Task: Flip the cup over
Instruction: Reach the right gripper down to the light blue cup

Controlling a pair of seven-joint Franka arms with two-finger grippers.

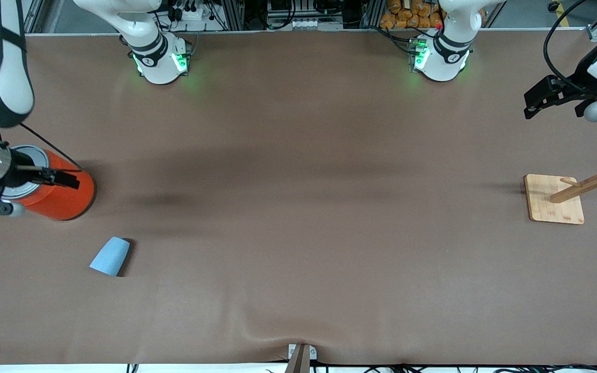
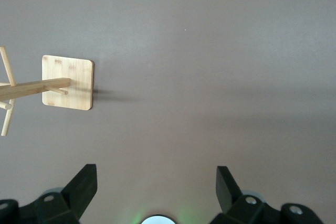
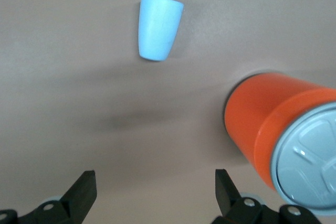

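The light-blue cup [image 1: 110, 256] seems to lie on its side on the brown table [image 1: 298, 207], toward the right arm's end and nearer the front camera than the orange-red can. Its opening does not show. In the right wrist view the cup [image 3: 159, 27] lies well ahead of the fingers, apart from them. My right gripper [image 1: 39, 194] hangs open and empty over the can; its jaws stand wide apart in the right wrist view [image 3: 156, 182]. My left gripper [image 1: 542, 103] is open and empty [image 2: 156, 182], raised over the left arm's end of the table.
A large orange-red can [image 1: 65, 199] with a grey lid stands under my right gripper and also shows in the right wrist view [image 3: 262, 124]. A wooden peg rack on a square base [image 1: 552, 199] stands at the left arm's end and shows in the left wrist view [image 2: 67, 82].
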